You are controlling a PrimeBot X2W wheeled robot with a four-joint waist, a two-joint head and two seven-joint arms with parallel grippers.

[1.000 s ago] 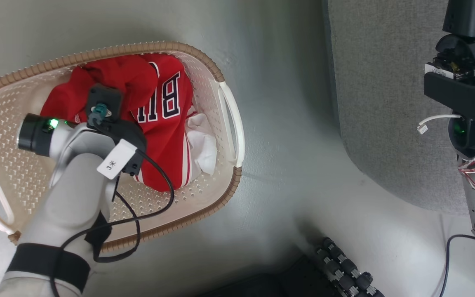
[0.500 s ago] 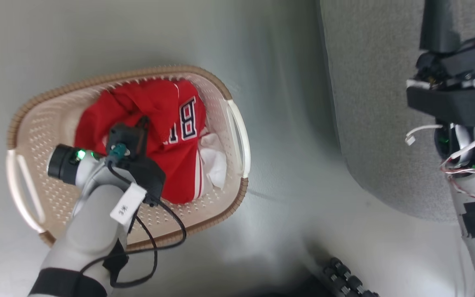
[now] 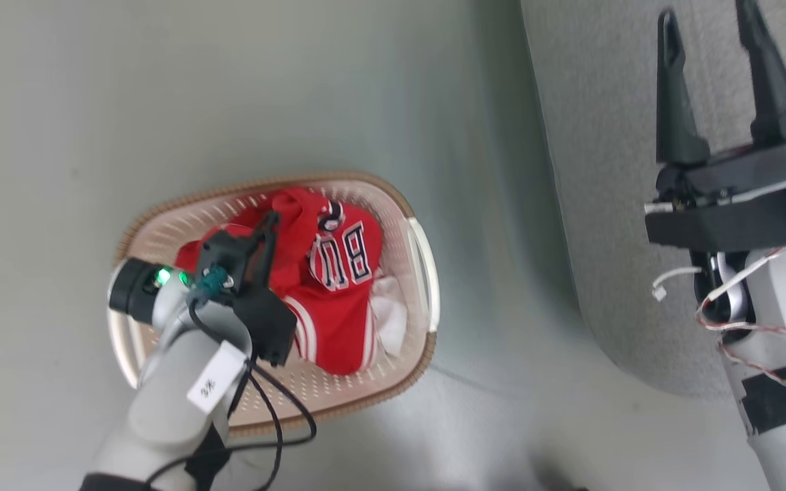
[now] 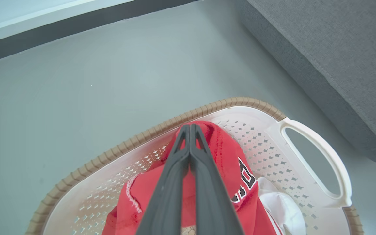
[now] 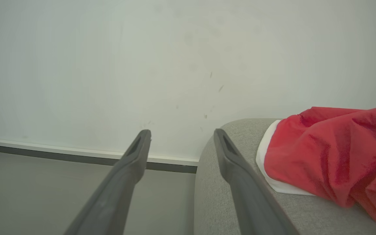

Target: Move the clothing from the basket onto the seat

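Observation:
The cream basket (image 3: 428, 273) with its brown rim (image 4: 135, 144) stands on the floor left of the grey sofa (image 3: 611, 170). A red jersey (image 3: 338, 320) with dark white-edged letters lies bunched in it, one fold pulled up. My left gripper (image 3: 270, 222) is shut on that raised red fold (image 4: 227, 156), its fingertips (image 4: 189, 129) pressed together. My right gripper (image 3: 710, 31) hovers open over the sofa and holds nothing. In the right wrist view a second red garment (image 5: 331, 153) with white trim lies on the sofa cushion (image 5: 305, 212), just right of the open gripper (image 5: 181, 133).
White cloth (image 3: 389, 320) shows under the jersey at the basket's right side. Grey floor (image 3: 229, 102) surrounds the basket, with a strip between it and the sofa. A pale wall (image 5: 142, 65) with a dark skirting board runs behind the sofa.
The head camera has risen and shifted, so the basket looks smaller and lower. The left gripper has come up with a red fold pulled after it. The right gripper's open fingers have come into view.

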